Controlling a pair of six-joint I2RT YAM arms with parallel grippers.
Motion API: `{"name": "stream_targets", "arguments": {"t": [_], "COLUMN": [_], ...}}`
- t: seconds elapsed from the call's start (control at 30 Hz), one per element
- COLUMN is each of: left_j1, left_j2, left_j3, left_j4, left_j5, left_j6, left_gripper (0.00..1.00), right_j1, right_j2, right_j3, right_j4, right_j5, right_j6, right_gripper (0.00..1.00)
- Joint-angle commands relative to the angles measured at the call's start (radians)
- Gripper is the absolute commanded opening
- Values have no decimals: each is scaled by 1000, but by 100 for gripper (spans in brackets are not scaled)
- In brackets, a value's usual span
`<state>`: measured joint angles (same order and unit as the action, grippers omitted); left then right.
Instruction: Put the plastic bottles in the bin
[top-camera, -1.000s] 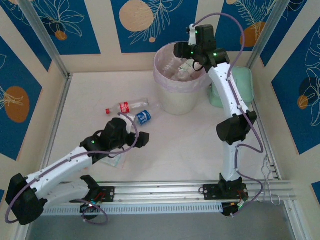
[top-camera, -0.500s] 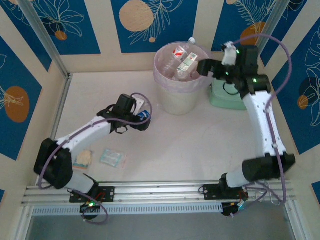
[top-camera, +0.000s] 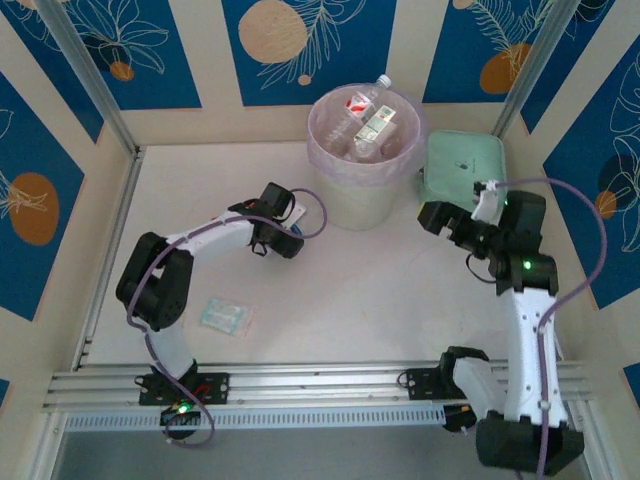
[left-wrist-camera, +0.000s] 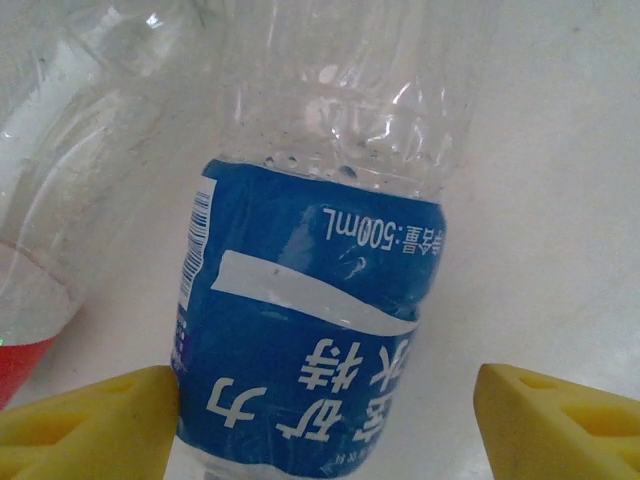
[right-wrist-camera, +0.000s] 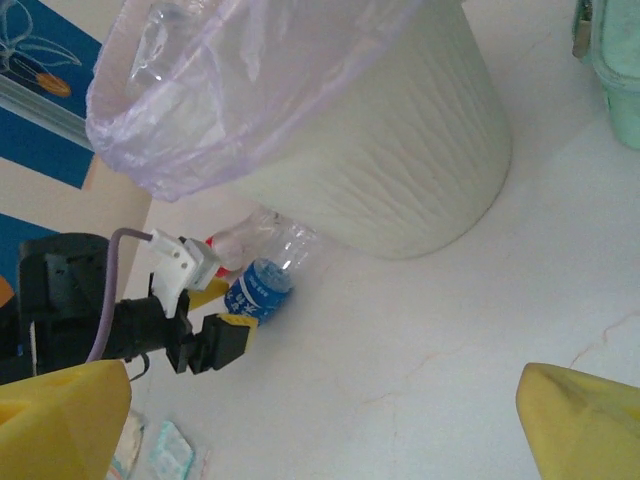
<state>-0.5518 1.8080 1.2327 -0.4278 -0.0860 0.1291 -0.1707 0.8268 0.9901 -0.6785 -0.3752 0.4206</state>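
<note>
Table (top-camera: 380, 290) pale, walled by blue and cream panels. The bin (top-camera: 355, 205) stands at the far middle, pink liner folded over its rim, same spot as a second ago; several plastic bottles (top-camera: 365, 125) are heaped inside, one cap poking above the far rim. Mint-green case (top-camera: 463, 170) just right of the bin – now mostly uncovered, where half a second ago the right arm lay across it. The right gripper (top-camera: 432, 218) was over the bin mouth a second ago; it has since pulled back toward the near side and hangs right of the bin, pointing left at it. Its jaws are spread wide with nothing between them (right-wrist-camera: 320, 425). The left arm has come down at the foot of the bin, left gripper (top-camera: 283, 240) low on the table. It straddles the blue-label bottle (left-wrist-camera: 310, 320), lying just beside the bin wall (right-wrist-camera: 400, 170): one finger touches the label edge, the other stands clear – not clamped yet. A red-label bottle (left-wrist-camera: 70, 130) lies alongside, touching or nearly so.
</note>
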Motion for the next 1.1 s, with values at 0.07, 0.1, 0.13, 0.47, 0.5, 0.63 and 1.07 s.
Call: {"name": "stream_targets", "arguments": {"t": [0.07, 0.1, 0.13, 0.47, 0.5, 0.63, 1.07], "left_j1": [2, 1, 1, 1, 1, 1, -225], "left_j2": [55, 56, 57, -94, -118, -254, -635], "left_j3": [17, 14, 14, -64, -72, -147, -463], "left_j4": [-17, -15, -16, -4, -6, 16, 330], "left_j5": [37, 39, 43, 86, 91, 152, 368], "left_j6": [4, 2, -1, -37, -48, -129, -414], "left_gripper": [65, 62, 59, 41, 41, 43, 45], "right_j1": [-47, -55, -63, -64, -59, 31, 487], "right_j2": [-107, -116, -121, -129, -129, -135, 122], "right_j3": [-133, -149, -166, -301, -315, -360, -177], "right_j4": [3, 18, 37, 254, 286, 424, 432], "right_j5": [-71, -83, -100, -227, -248, -272, 8], "right_j6": [68, 84, 104, 344, 375, 476, 251], "right_gripper": [99, 99, 99, 100, 100, 100, 99]}}
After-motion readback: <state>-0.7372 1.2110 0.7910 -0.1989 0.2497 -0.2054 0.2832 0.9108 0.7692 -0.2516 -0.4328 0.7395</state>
